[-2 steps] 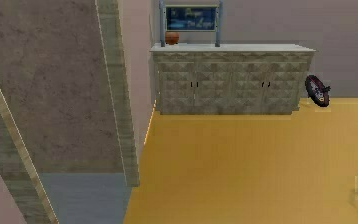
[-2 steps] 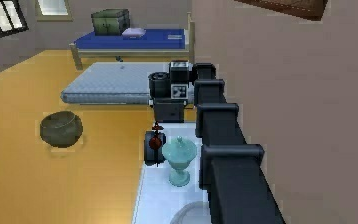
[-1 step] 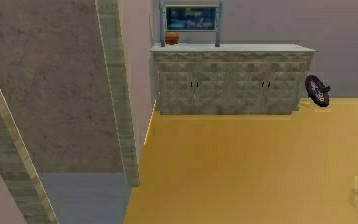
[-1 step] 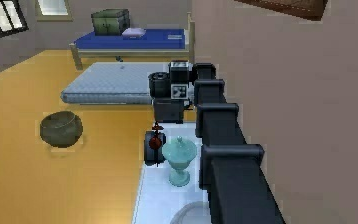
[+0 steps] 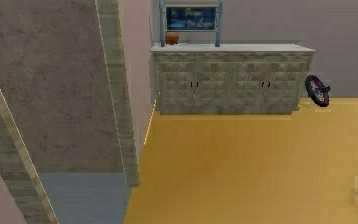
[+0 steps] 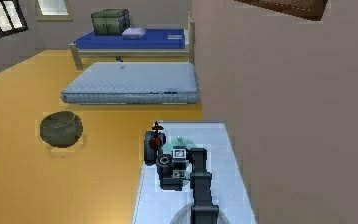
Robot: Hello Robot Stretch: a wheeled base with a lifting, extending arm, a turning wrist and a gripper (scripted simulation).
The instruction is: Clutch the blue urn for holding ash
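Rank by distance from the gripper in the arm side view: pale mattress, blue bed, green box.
1. Pale mattress: low, straight out past the gripper.
2. Blue bed: behind the mattress, toward the far wall.
3. Green box: at the bed's far side, upper left.

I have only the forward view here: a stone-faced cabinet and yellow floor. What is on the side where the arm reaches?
Observer: The arm reaches over a pale blue tabletop.
Operator: Does the gripper hold something?
Observer: I cannot tell; a small pale thing lies on the tabletop near the gripper.
Operator: And beyond the table?
Observer: Two low beds, a pale blue bed and behind it a dark blue bed.
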